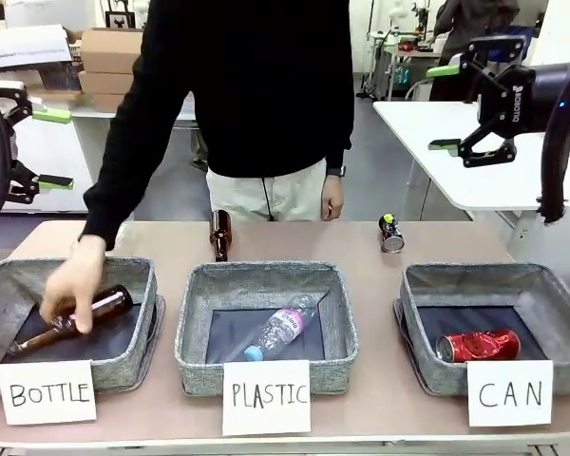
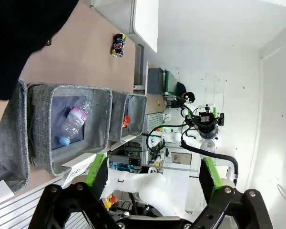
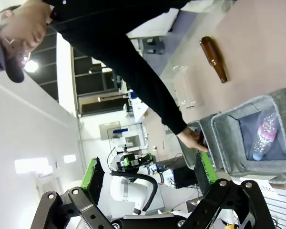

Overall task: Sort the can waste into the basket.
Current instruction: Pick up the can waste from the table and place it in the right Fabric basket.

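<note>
Tan tabletop [image 1: 294,242] bears the dark can [image 1: 391,233] lying end-on toward the robot, below the spread right gripper [image 1: 444,106]; the red can [image 1: 479,346] lies crosswise in the basket [image 1: 445,375], lower still.

A robotics laboratory is suggested. Fabric bins along the near edge of the beige tabletop [image 1: 361,249] are marked by handwritten paper signs [image 1: 266,396], among them the basket [image 1: 494,272] signed "CAN". Cardboard boxes [image 1: 109,62] are stacked beyond the far left corner. A white worktable [image 1: 456,166] is placed beyond the far right corner, and the walls [image 2: 229,62] are left bare white.
</note>
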Motion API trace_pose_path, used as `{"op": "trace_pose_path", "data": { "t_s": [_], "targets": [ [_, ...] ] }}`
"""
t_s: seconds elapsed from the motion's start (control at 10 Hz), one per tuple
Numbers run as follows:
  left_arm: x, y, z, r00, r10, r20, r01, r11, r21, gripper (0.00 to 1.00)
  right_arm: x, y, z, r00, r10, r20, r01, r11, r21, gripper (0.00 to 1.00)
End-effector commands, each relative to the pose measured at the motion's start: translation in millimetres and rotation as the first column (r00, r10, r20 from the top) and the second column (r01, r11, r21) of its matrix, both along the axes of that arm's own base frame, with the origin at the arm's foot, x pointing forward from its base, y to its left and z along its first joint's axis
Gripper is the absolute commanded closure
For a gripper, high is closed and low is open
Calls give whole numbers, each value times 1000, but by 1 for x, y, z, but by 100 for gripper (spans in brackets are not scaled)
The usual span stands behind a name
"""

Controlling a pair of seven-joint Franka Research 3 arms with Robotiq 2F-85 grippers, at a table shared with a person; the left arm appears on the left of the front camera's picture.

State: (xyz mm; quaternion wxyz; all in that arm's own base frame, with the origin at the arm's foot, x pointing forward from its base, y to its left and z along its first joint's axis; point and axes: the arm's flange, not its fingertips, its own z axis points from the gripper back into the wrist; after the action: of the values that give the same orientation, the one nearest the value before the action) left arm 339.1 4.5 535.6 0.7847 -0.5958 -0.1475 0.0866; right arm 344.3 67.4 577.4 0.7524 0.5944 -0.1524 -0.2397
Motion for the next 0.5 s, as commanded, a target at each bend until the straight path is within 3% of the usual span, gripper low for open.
{"op": "trace_pose_path", "data": {
  "t_s": [0.0, 0.1, 0.2, 0.3, 0.4],
  "targets": [
    [1, 0, 3, 1000, -1, 2, 1, 1000, -24, 0, 0, 0, 0, 1000, 0, 0, 0, 1000, 0, 0],
    [1, 0, 3, 1000, -1, 2, 1, 1000, -24, 0, 22, 17, 9, 1000, -25, -5, 24, 982, -187, 0],
    [1, 0, 3, 1000, -1, 2, 1, 1000, -24, 0, 63, 29, 9, 1000, 13, -27, -24, 900, -434, 0],
    [1, 0, 3, 1000, -1, 2, 1, 1000, -24, 0, 111, 32, -1, 997, -2, -75, -48, 753, -657, 0],
    [1, 0, 3, 1000, -1, 2, 1, 1000, -24, 0, 147, 32, -19, 991, -61, -115, -72, 487, -870, 0]
  ]
}}
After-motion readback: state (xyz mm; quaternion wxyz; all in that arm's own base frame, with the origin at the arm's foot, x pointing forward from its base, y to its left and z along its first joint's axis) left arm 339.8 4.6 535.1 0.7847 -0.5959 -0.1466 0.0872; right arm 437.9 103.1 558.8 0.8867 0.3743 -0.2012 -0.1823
